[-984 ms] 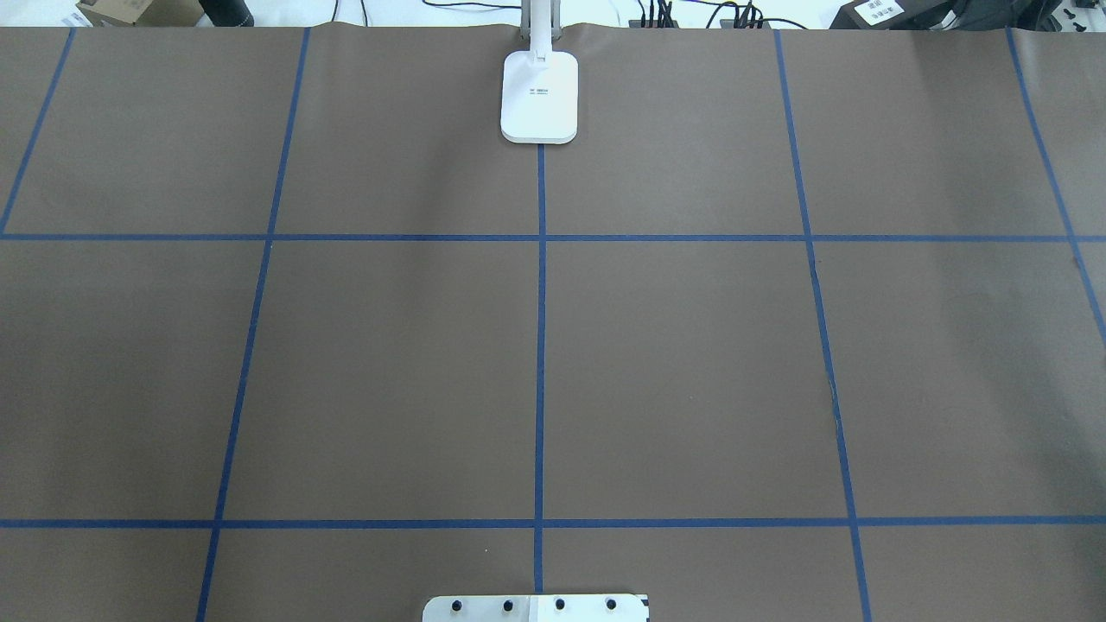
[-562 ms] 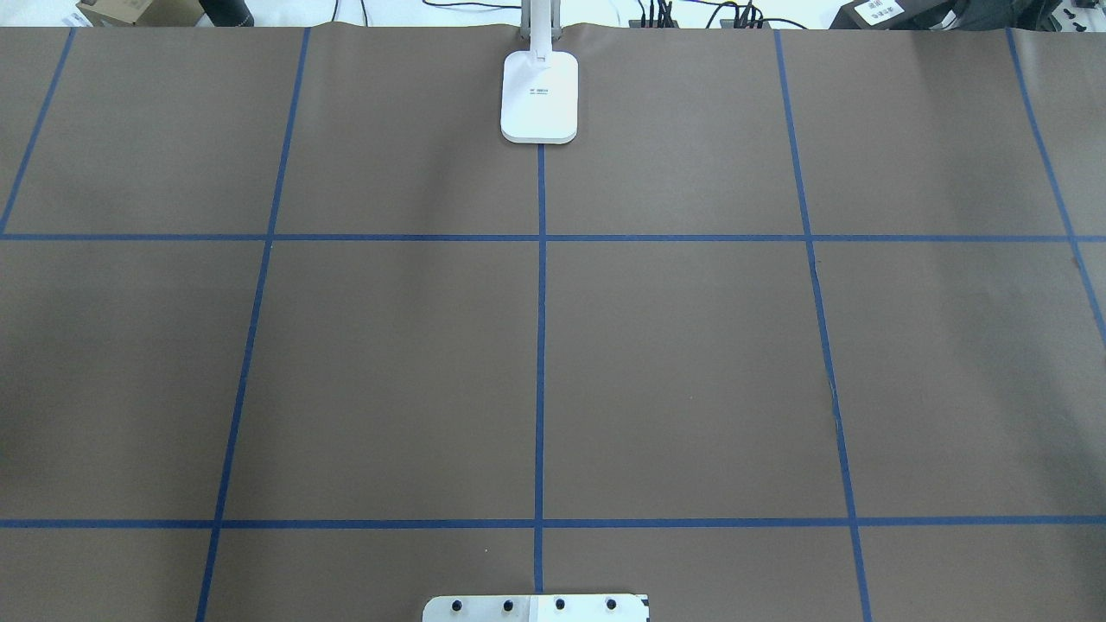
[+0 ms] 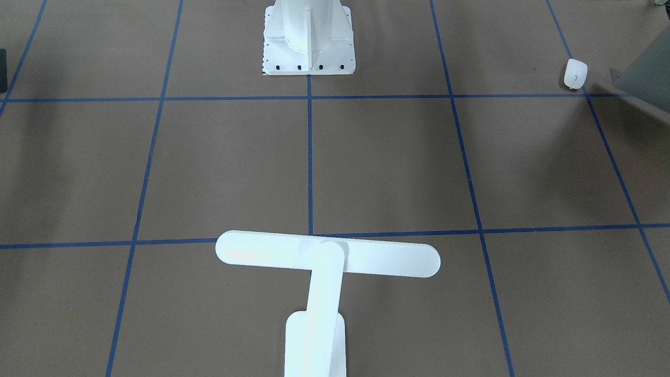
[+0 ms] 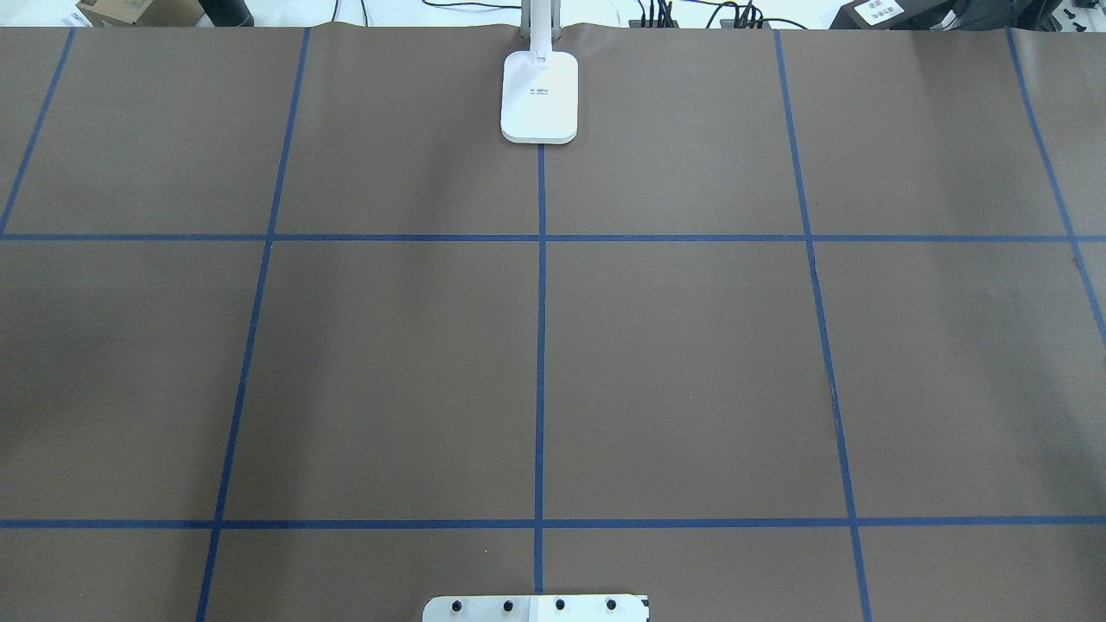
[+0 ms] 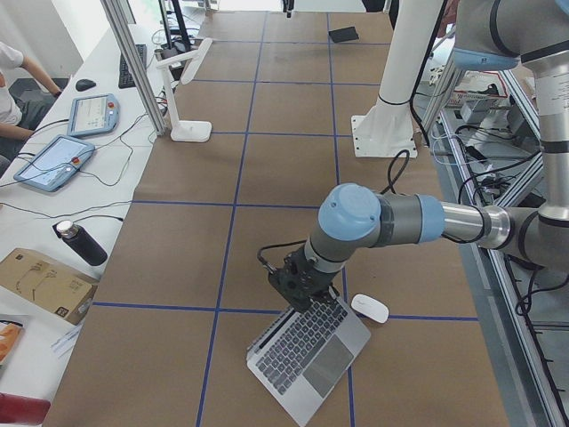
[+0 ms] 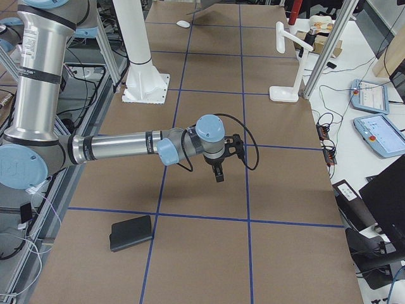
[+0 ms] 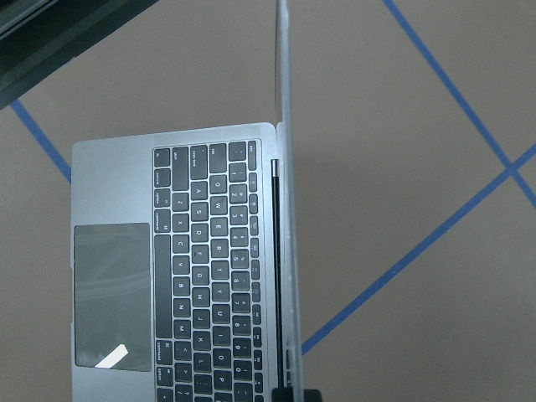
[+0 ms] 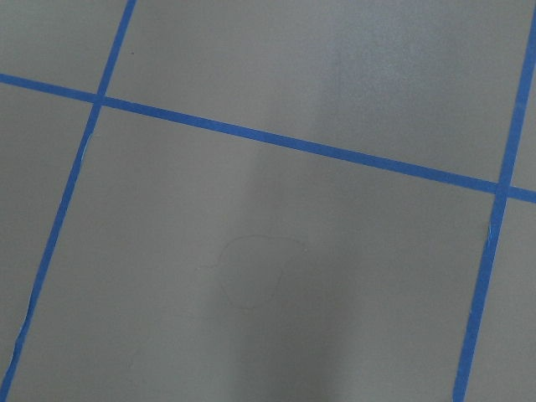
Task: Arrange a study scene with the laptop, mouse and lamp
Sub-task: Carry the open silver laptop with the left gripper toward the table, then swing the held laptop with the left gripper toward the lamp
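Standing at the table's (image 4: 691, 363) far edge, midway along: lamp (image 3: 327, 256), all white. Base on the end of the centre tape line; slanted arm leans toward the robot; bar head lies parallel to that edge.

Laptop (image 5: 307, 360): grey, open, near the table's left end, toward the robot-side edge. Deck hanging tilted above the brown paper, set at an angle to the blue grid, trackpad side nearer the left end. Lid raised; the left wrist view shows it edge-on, about square to the deck.

Mouse (image 5: 369, 308): white, on the table just beside the laptop on its robot side, not touching it, close by a tape line.

Left gripper (image 5: 307, 295): raised well above the table, at the laptop's rear edge, by the hinge and lid. Its jaws are pinching the lid.

Right gripper (image 6: 219, 176): hanging above bare paper in the table's right half, fingers pointing down, well apart from every task item. Jaw state cannot be told; its wrist view shows only paper and tape.

Pedestal (image 3: 309, 36): white, bolted at the middle of the robot-side edge.

Mat (image 6: 131, 232): black, flat, near the right end, robot side.

Sleeve (image 5: 9, 76): white, a person's, at a side desk beyond the far edge, by a pendant (image 5: 53, 160).
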`<state>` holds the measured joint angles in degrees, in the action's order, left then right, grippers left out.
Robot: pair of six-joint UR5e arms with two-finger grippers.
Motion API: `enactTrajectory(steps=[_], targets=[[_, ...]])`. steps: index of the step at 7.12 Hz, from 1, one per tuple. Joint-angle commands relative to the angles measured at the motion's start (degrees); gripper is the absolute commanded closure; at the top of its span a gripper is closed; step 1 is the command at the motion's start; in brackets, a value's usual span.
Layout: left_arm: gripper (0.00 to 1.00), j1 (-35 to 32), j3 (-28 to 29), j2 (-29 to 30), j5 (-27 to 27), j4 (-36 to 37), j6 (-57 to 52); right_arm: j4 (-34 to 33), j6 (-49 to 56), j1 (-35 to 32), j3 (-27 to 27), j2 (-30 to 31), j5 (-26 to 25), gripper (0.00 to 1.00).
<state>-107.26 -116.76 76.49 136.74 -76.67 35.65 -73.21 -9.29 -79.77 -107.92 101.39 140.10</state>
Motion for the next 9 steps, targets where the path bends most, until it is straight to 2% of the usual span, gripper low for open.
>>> enactTrajectory(steps=[1,3,6,9], targets=[[1.0,7.62,-1.35,10.93,0.37,4.69,10.68,0.0,-0.03,0.32,0.77,-1.01,-1.05,0.01],[1.0,18.7,-1.45,21.37,0.37,4.86,28.59,0.0,0.06,0.32,3.4,-3.04,-1.15,0.01],[1.0,33.2,-1.54,40.26,-0.68,13.72,52.41,0.0,-0.03,0.41,5.52,-4.71,-1.23,0.01],[1.0,46.23,-1.36,51.97,-4.97,14.18,80.18,0.0,-0.2,0.41,5.7,-5.24,-1.15,0.01]])
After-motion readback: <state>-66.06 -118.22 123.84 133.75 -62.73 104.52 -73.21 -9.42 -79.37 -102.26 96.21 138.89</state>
